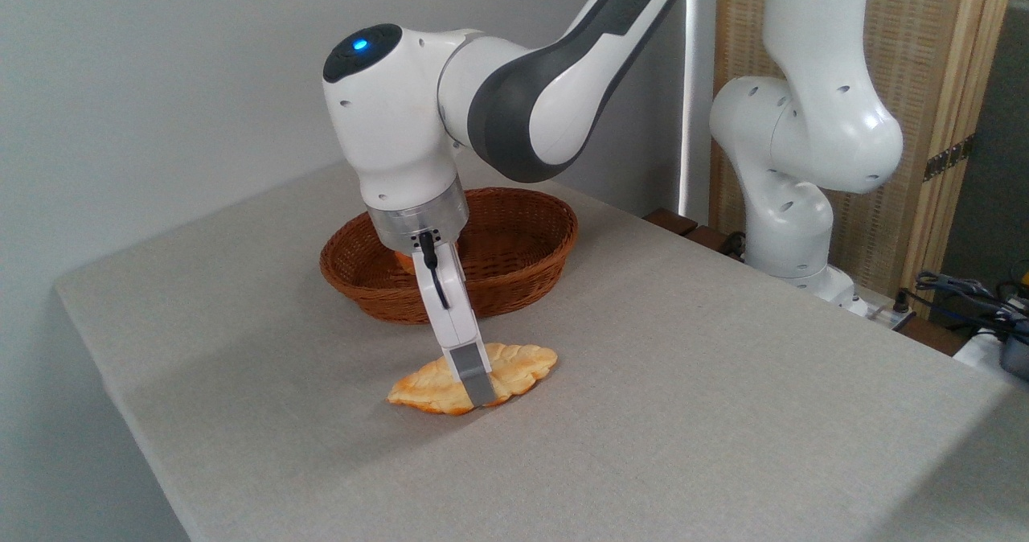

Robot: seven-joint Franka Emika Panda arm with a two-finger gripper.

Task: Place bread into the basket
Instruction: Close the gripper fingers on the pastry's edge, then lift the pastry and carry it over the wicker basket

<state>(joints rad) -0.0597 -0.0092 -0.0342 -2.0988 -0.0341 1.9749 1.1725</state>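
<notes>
Covering most of the view, the grey bench [723, 413] carries the basket [514, 244] toward its back and the bread [522, 363] lying flat just in front of it, apart from the wicker. The gripper [474, 385] reaches down over the loaf's middle, one grey finger crossing it; whether the fingers [473, 373] pinch it, I cannot tell.

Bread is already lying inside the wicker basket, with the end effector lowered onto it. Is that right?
Not quite. The bread lies on the table in front of the basket, not inside it. The camera view shows this. The end effector is indeed lowered onto it.
</notes>
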